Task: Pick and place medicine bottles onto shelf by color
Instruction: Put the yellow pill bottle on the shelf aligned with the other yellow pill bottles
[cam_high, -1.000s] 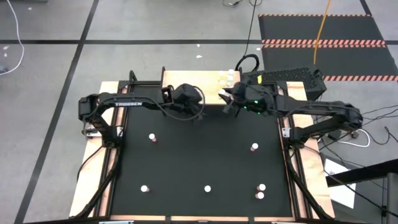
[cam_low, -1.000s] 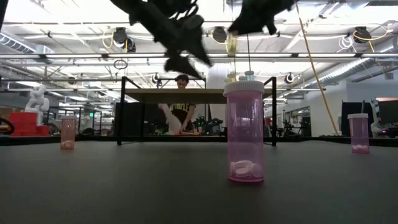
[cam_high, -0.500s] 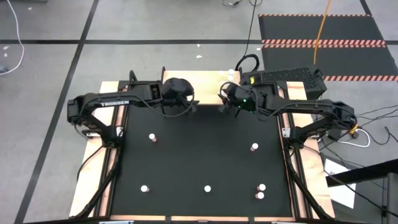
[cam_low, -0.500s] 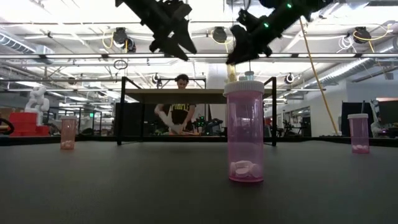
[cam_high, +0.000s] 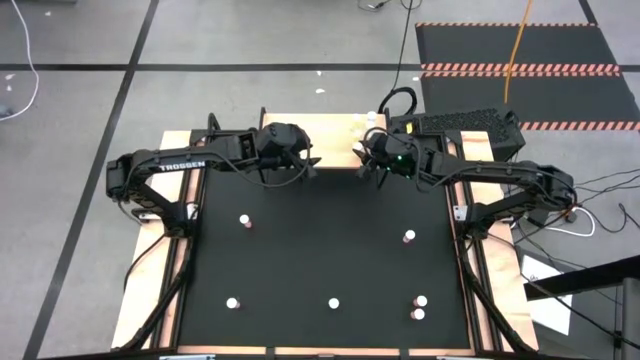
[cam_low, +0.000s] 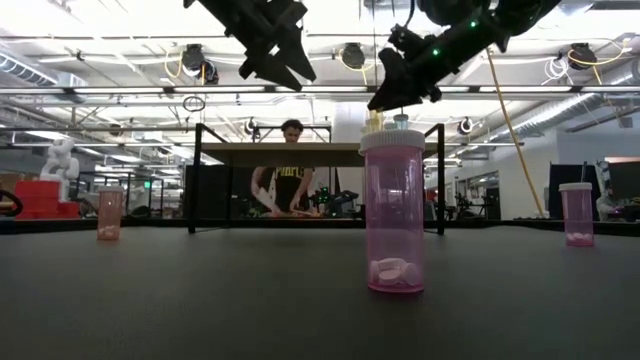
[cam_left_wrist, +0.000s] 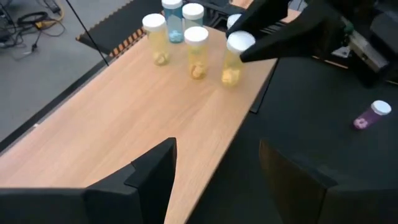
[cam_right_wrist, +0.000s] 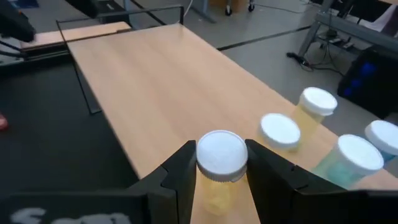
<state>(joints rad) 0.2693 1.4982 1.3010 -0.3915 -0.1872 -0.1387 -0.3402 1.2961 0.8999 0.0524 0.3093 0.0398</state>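
Note:
The shelf (cam_high: 325, 135) is a tan board on thin black legs at the table's far edge. Near its right end stand yellow bottles (cam_left_wrist: 196, 53) and two teal ones (cam_right_wrist: 354, 158), all white-capped. My right gripper (cam_high: 362, 160) is over the shelf's near right part, shut on a yellow bottle (cam_left_wrist: 232, 61). My left gripper (cam_left_wrist: 214, 171) hovers open above the shelf's near edge, left of the right one, with nothing between its fingers. Several pink bottles (cam_high: 409, 237) stand upright on the black mat. My right gripper pinches the yellow bottle between its two fingers at the white cap (cam_right_wrist: 221, 152) and the top of its body. The fingers slant slightly downward from the table's right side. The bottle is upright by the shelf's near edge; whether its base touches the board, I cannot tell.
The black mat (cam_high: 320, 260) covers most of the table. A pink bottle (cam_low: 393, 215) stands close before the low camera. The shelf's left and middle part (cam_left_wrist: 124, 124) is bare wood. A person (cam_low: 290, 180) is in the room beyond the shelf.
My right gripper has come down toward the shelf with the yellow bottle, which stays upright. My left gripper has risen and drawn back a little toward the table's left.

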